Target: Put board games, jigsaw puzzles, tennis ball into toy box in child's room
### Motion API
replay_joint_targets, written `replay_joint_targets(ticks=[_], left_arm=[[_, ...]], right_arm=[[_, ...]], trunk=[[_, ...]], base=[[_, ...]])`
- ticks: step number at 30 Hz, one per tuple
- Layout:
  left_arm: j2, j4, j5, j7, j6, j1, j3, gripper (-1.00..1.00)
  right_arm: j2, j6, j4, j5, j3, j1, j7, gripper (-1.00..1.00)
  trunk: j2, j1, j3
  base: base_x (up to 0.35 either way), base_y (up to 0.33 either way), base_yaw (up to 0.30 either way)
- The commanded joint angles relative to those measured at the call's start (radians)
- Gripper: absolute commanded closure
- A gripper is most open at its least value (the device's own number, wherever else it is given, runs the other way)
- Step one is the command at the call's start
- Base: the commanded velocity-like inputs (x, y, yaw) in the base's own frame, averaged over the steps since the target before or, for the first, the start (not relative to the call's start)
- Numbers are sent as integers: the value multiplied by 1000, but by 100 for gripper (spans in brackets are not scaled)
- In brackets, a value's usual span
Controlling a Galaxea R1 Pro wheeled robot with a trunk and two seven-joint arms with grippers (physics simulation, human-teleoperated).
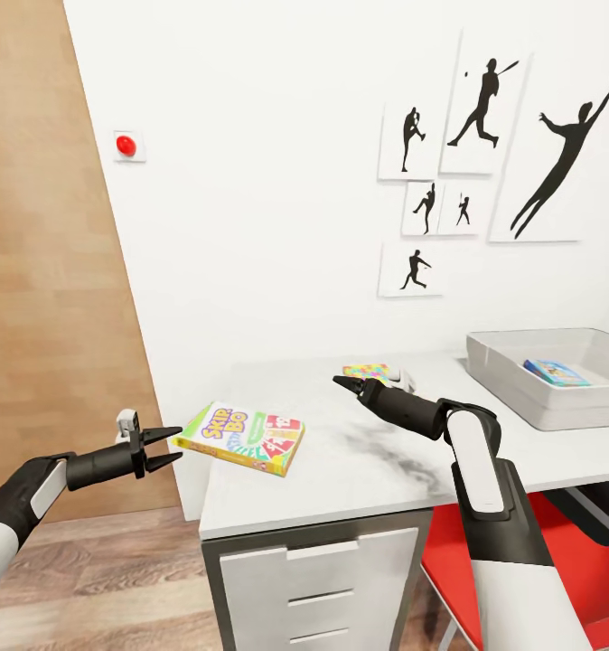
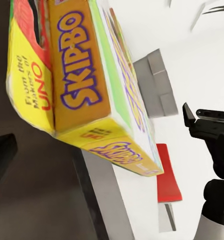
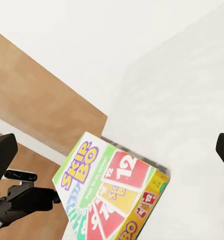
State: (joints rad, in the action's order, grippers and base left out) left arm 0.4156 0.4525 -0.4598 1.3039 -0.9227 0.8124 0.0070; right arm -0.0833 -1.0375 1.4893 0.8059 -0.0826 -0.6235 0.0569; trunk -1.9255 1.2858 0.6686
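A Skip-Bo board game (image 1: pixel 241 437) lies flat on the left front corner of the white table (image 1: pixel 359 470), one corner past the edge. My left gripper (image 1: pixel 166 448) hovers open just left of that corner, fingers pointing at the box (image 2: pixel 92 85). My right gripper (image 1: pixel 347 383) hangs open above the table's middle, and its wrist view looks down on the same box (image 3: pixel 112 200). Behind it a bright jigsaw puzzle (image 1: pixel 368 371) lies near the wall. The light-grey toy box (image 1: pixel 521 398) stands at the right with a blue board game (image 1: pixel 556 372) inside.
White drawers (image 1: pixel 313 579) sit under the table and a red chair (image 1: pixel 557 561) is tucked in at the right. A wooden door panel (image 1: pixel 42 271) stands at the left by the white wall. Black sports-silhouette pictures (image 1: pixel 481 104) hang above the table.
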Motion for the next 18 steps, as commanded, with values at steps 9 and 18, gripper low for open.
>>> replay_joint_targets(ticks=[9,18], left_arm=[[0,0,0,2,-6,1,1,-100],[0,0,0,3,-5,1,1,-100]], right_arm=[[-1,-7,1,-5,-3,-1,6,-100],[-1,-9,1,-5,-3,-1,6,-100]], trunk=[[-1,0,1],[-1,0,1]], base=[[26,-1,0],[30,0,0]])
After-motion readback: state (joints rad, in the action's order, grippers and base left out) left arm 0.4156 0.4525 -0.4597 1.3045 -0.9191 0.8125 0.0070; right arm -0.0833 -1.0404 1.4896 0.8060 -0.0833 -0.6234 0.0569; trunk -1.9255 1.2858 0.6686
